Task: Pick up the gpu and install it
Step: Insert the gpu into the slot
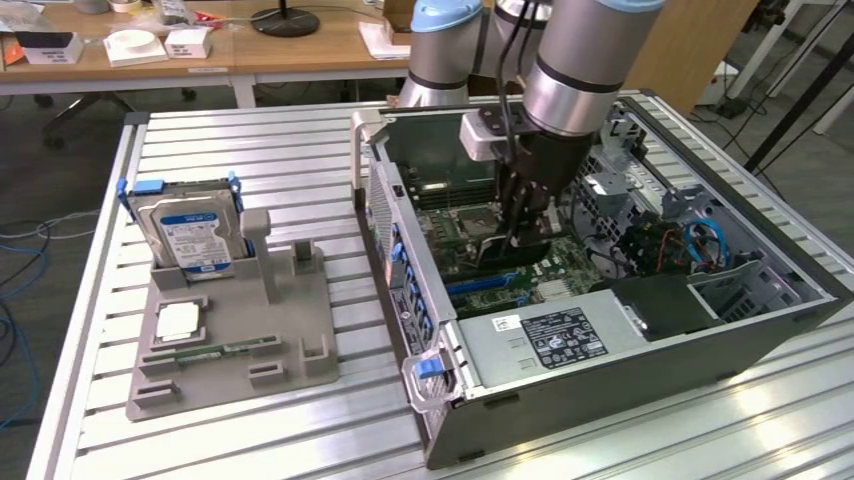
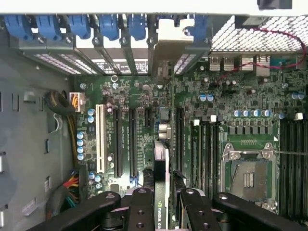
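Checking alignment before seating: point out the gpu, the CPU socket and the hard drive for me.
gpu point(image 2: 161, 180): wrist view, top edge of the card between the fingers.
CPU socket point(image 2: 249, 179): wrist view, centre of the socket.
hard drive point(image 1: 195, 235): exterior view, its blue-and-white label.

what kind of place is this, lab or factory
Most likely a robotics lab or workshop: an open computer case lies on a slatted aluminium table, beside a grey parts fixture, with office desks behind.

Slatted metal table point(image 1: 267, 150) carries a grey parts holder point(image 1: 287, 330) and an open computer case point(image 1: 627, 400). They sit near each other, apparently not touching.
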Robot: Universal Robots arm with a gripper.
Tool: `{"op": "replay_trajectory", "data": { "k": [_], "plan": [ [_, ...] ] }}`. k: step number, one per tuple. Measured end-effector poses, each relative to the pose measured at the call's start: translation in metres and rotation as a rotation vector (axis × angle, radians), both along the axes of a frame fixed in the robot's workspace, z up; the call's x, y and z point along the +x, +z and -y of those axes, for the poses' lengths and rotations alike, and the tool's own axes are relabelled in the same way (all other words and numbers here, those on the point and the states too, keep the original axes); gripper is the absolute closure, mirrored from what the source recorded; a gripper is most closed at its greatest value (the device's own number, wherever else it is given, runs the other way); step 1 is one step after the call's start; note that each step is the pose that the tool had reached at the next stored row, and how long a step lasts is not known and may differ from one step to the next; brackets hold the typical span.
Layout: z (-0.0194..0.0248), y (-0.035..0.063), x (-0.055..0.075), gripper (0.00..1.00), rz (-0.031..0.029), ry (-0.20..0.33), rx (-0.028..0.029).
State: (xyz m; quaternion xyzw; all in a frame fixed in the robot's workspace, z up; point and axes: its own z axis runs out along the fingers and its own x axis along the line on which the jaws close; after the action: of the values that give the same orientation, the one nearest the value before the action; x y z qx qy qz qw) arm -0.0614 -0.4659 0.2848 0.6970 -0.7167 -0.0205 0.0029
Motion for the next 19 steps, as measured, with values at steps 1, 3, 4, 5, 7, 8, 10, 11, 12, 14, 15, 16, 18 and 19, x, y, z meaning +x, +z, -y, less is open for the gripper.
{"op": "replay_trajectory", "data": {
  "k": [1,3,4,5,7,8,10,11,12,14,15,16,18,19],
  "plan": [
    [0.0000,-0.0004,-0.0013,0.74,0.0000,0.000,-0.0001],
    [0.0000,-0.0007,-0.0024,0.74,0.0001,0.000,-0.0001],
    [0.0000,-0.0008,-0.0024,0.74,0.0000,0.000,-0.0001],
    [0.0000,-0.0009,-0.0025,0.74,0.0000,0.000,-0.0001],
    [0.0000,-0.0009,-0.0025,0.74,0.0000,0.000,0.0000],
    [0.0000,-0.0009,-0.0025,0.74,0.0000,0.000,0.0000],
    [0.0000,-0.0009,-0.0025,0.74,0.0000,0.000,0.0000],
    [0.0000,-0.0010,-0.0025,0.74,0.0000,0.000,-0.0001],
    [0.0000,-0.0011,-0.0025,0.74,0.0000,0.000,0.0000],
    [0.0000,-0.0015,-0.0025,0.74,0.0000,0.000,0.0000],
    [0.0000,-0.0017,-0.0025,0.74,0.0000,0.000,0.0000],
    [0.0000,-0.0019,-0.0025,0.74,0.0000,0.000,0.0001],
    [0.0000,-0.0025,-0.0026,0.74,0.0001,0.000,0.0000],
    [0.0000,-0.0028,-0.0026,0.74,0.0000,0.000,0.0000]
  ]
}}
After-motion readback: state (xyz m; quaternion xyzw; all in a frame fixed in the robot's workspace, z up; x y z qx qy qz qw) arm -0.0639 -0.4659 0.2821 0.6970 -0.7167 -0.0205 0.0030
